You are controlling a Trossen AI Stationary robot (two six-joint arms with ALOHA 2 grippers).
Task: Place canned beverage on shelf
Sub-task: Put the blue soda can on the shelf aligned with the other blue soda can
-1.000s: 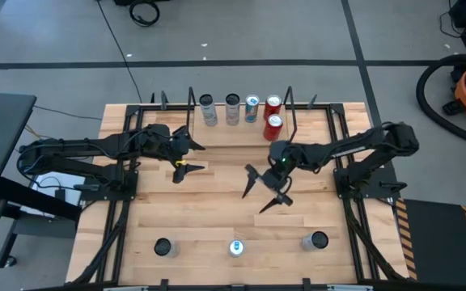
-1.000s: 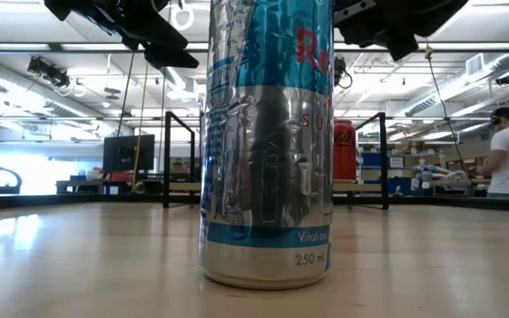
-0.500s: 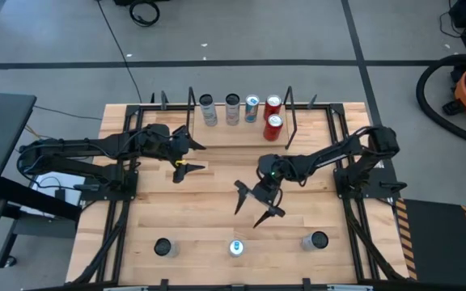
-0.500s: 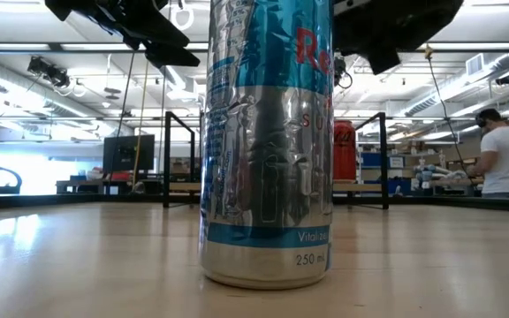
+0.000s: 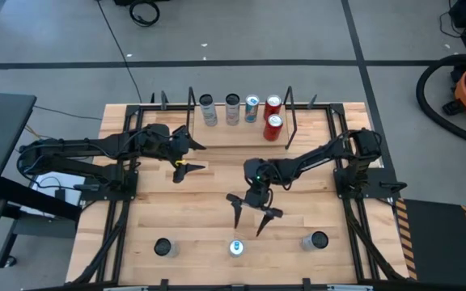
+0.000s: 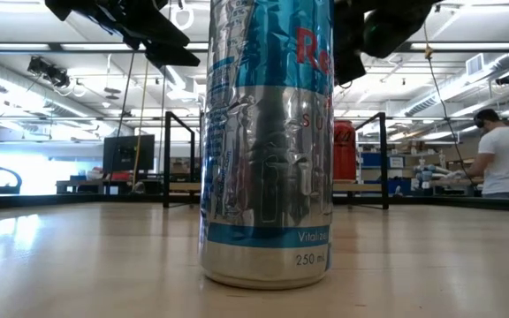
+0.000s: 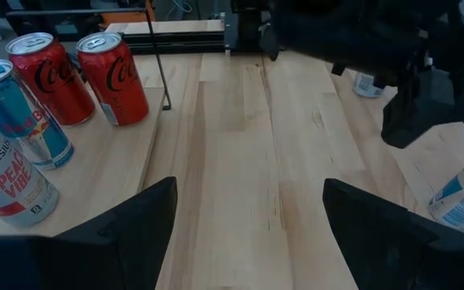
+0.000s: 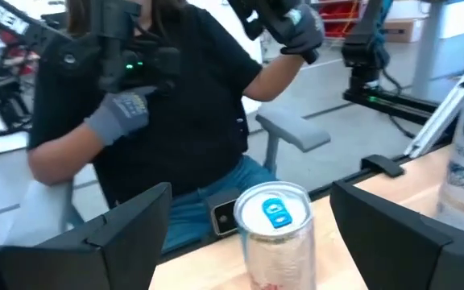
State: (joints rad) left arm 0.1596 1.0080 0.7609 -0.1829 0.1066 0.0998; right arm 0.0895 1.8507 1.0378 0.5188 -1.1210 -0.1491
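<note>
The shelf [image 5: 235, 134] is a pale board between two black wire frames at the table's far middle. Several cans stand on it, among them two red ones [image 5: 273, 124], also seen in the left wrist view [image 7: 115, 76]. A blue-and-silver can [image 5: 236, 247] stands upright at the near edge's middle and fills the low view [image 6: 268, 141]. My right gripper [image 5: 250, 217] is open, just beyond that can on its far side, and touches nothing. Its wrist view shows the can's top [image 8: 276, 216] ahead between the fingers. My left gripper [image 5: 189, 157] is open and empty, left of centre.
Two more cans stand at the near edge, one left [image 5: 163, 246] and one right [image 5: 317, 240]. A person in black with grey gloves [image 8: 159, 121] sits just beyond the near edge. Bare wood lies between the shelf and the near cans.
My right gripper has gone toward the table's near edge and somewhat to the left, from near the shelf's red cans toward the middle near-edge can. It has stayed open and empty.
</note>
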